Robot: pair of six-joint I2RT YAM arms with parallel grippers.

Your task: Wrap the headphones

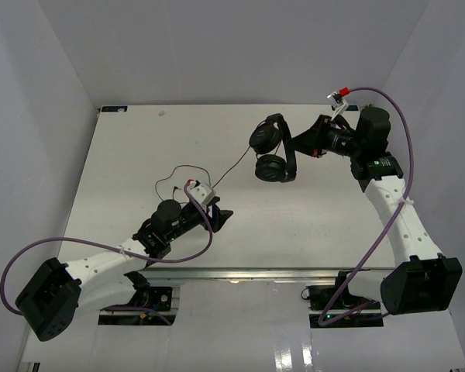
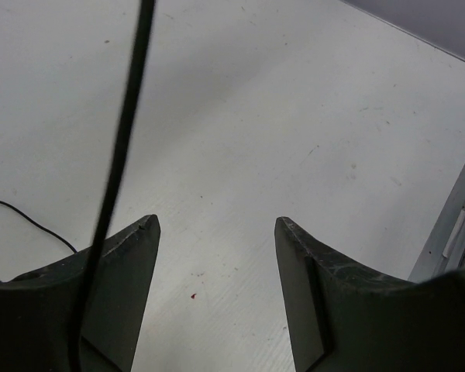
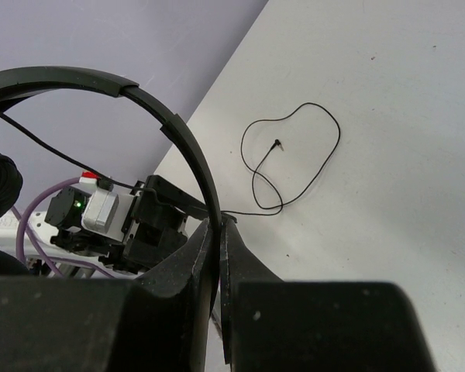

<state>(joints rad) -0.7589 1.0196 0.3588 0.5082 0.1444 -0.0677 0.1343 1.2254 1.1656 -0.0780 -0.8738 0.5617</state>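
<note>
Wrapping looks hardly started: the right claw (image 3: 219, 248) pinches the headphones (image 1: 270, 168) by their headband, held over the table's (image 1: 139, 155) far right; the cord (image 2: 122, 132) trails loose beside the wide-open left claw (image 2: 217, 221).

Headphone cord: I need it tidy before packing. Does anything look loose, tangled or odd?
Yes. The cord is unwrapped: it trails from the headphones, pinched by the headband in the shut right gripper, into a loose loop on the table. At the open left gripper it crosses one finger, not the gap.
</note>
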